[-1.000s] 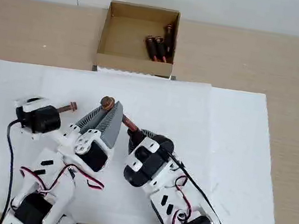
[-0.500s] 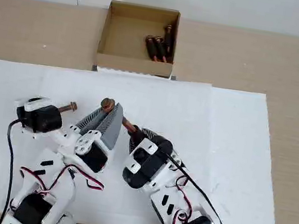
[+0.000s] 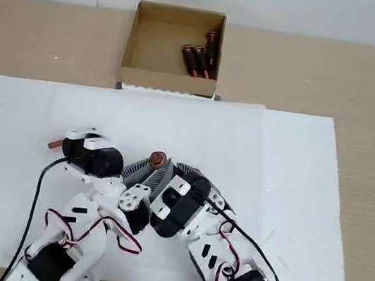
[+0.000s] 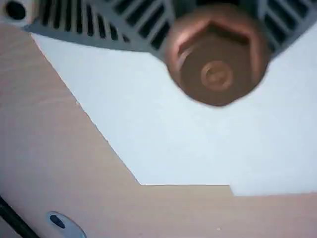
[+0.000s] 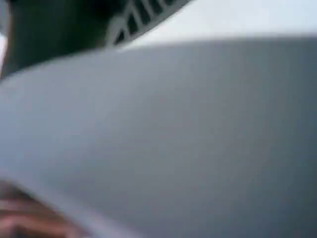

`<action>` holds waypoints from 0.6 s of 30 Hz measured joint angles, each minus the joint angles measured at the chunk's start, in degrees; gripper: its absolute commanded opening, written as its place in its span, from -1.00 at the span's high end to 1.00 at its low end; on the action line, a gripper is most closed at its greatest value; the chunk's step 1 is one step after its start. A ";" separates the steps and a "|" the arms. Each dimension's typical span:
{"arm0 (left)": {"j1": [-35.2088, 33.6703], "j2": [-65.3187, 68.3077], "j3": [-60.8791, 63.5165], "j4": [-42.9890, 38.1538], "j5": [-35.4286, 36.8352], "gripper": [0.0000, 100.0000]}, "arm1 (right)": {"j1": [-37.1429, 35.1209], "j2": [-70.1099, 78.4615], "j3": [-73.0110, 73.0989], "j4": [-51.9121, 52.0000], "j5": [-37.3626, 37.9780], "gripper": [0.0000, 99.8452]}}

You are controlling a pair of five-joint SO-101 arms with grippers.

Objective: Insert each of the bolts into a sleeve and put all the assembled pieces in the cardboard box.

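left arm: folded low over the paper [image 3: 285, 199], wrist turned so the left gripper [image 3: 153, 169] points up and away from the base
left gripper: clamped on a bolt [image 3: 158, 158]; grey ribbed fingers [image 4: 124, 25] pinch it just under the head, and the hex head stands clear above the tips
bolt: sideways in the grip, head toward the left wrist camera; shank hidden between the fingers
right arm [image 3: 187, 208]: also folded low, wrist pressed up beside the left gripper
right gripper [image 3: 176, 174]: touching or just beside the left gripper, mostly covered by it; can't tell its state or whether it holds anything
right wrist cam: blurred grey surface up close, a brown smear at one corner, not identifiable
loose piece [image 3: 55, 143]: copper-coloured, lying on the paper well off to the left gripper's outer side, past the left arm's black motor; bolt or sleeve, can't tell
box [image 3: 135, 40]: straight ahead of both grippers, well apart, just past the paper's far edge on the table [image 3: 368, 83]
assemblies [image 3: 199, 58]: a few lying together in the box, on the right arm's side
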 measured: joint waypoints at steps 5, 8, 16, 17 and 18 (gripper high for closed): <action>0.00 -0.09 0.44 0.00 0.00 0.69 | 0.00 0.09 0.00 0.09 0.00 0.99; 0.00 -0.09 0.79 0.00 -1.93 0.55 | 0.35 0.09 0.00 0.09 0.00 0.99; -3.34 0.44 -0.26 0.88 -5.98 0.56 | 0.18 -0.09 0.00 -0.09 0.00 0.99; -4.40 0.53 -0.35 1.14 -6.68 0.56 | 0.00 -0.18 -0.09 -0.09 0.00 0.99; -5.36 0.53 -0.79 1.14 -7.38 0.56 | 0.00 -0.18 -0.09 -0.09 -0.09 0.99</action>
